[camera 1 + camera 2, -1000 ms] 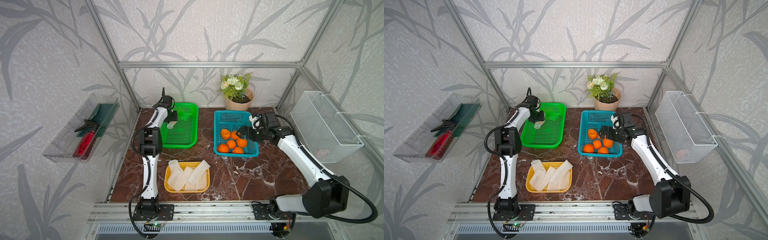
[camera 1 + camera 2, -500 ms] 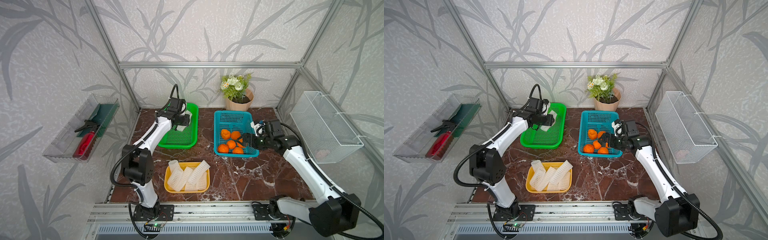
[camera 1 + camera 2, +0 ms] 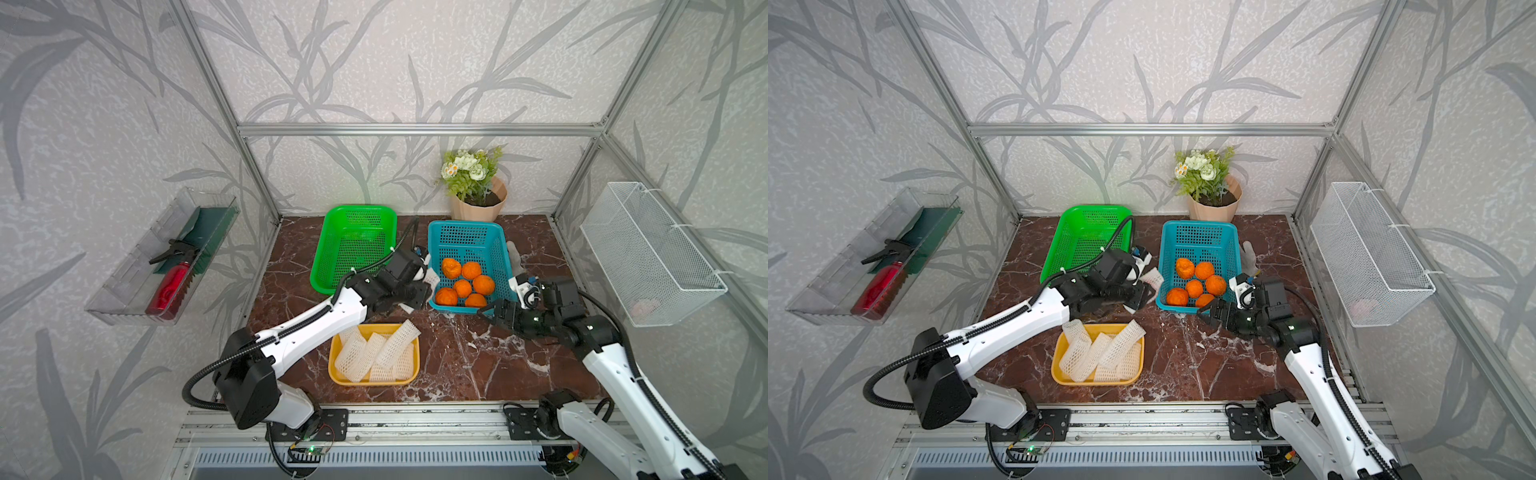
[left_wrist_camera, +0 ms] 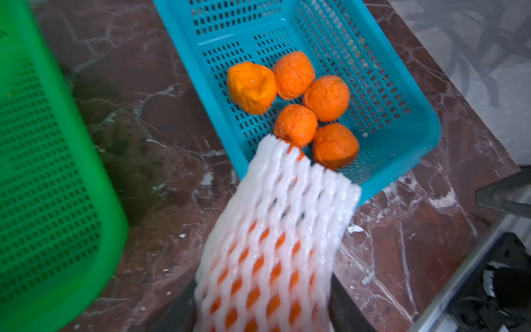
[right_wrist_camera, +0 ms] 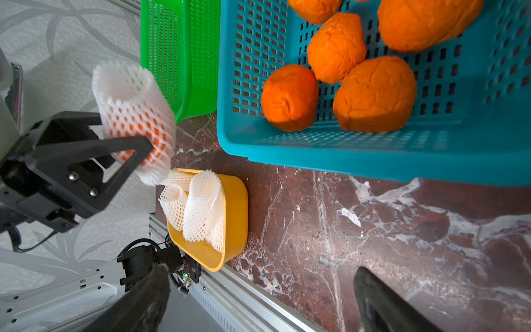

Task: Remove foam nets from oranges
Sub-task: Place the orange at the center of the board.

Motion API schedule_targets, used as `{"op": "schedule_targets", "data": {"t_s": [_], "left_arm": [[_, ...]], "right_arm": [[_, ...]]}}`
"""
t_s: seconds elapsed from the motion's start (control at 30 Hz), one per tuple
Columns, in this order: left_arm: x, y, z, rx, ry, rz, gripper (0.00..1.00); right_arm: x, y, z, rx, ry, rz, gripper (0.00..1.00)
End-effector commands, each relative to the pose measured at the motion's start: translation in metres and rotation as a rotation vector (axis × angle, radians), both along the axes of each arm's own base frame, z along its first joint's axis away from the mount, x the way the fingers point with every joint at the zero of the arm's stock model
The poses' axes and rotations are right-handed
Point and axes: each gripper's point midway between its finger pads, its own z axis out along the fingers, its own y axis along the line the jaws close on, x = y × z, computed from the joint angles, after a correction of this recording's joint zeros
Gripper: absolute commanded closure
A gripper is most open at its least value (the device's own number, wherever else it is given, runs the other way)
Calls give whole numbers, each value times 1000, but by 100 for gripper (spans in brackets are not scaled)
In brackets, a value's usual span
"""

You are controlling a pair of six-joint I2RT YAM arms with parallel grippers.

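Observation:
My left gripper (image 3: 417,291) (image 4: 261,310) is shut on a foam net (image 4: 275,230) (image 5: 135,115) with an orange inside it. It holds the net above the table, between the green basket (image 3: 353,245) and the blue basket (image 3: 434,249), with a free net end (image 3: 1152,276) toward the blue one. Several bare oranges (image 3: 462,287) (image 4: 296,125) lie in the blue basket's near half. Several empty foam nets (image 3: 374,353) (image 5: 198,209) fill the yellow tray (image 3: 331,365) at the front. My right gripper (image 3: 490,309) (image 5: 264,301) stands open and empty, low over the table beside the blue basket's front right corner.
The green basket at the back left has nothing in it. A flower pot (image 3: 478,203) stands at the back. A white wire basket (image 3: 648,253) hangs on the right wall. On the left wall is a clear tray with a red bottle (image 3: 166,286).
My left arm has swung from over the green basket forward and right, carrying the netted orange to the blue basket's left side. My right gripper has drawn back from over the oranges to the front right corner.

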Motion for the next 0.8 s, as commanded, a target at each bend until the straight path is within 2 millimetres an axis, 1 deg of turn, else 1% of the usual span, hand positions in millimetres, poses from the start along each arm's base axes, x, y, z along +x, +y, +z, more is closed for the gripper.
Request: {"op": "schedule_targets", "data": {"t_s": [0.0, 0.1, 0.2, 0.33, 0.5, 0.6, 0.77], "left_arm": [[-9, -37, -2, -134, 10, 2, 55], [-25, -67, -19, -155, 40, -56, 55], [-39, -92, -34, -163, 65, -121, 55], [-53, -113, -54, -166, 108, -187, 55], [-58, -128, -71, -199, 145, -218, 55], [-60, -132, -77, -202, 154, -233, 55], [-70, -140, -83, -232, 182, -280, 55]], "right_arm": [[-8, 9, -3, 97, 44, -3, 1], [-7, 13, -7, 141, 54, -1, 2], [-8, 16, -15, 151, 80, 12, 2], [-6, 17, -24, 144, 104, 19, 4], [-5, 15, -44, 134, 155, -8, 8], [-6, 13, -56, 115, 193, -26, 11], [-3, 11, -70, 107, 219, -59, 16]]}}
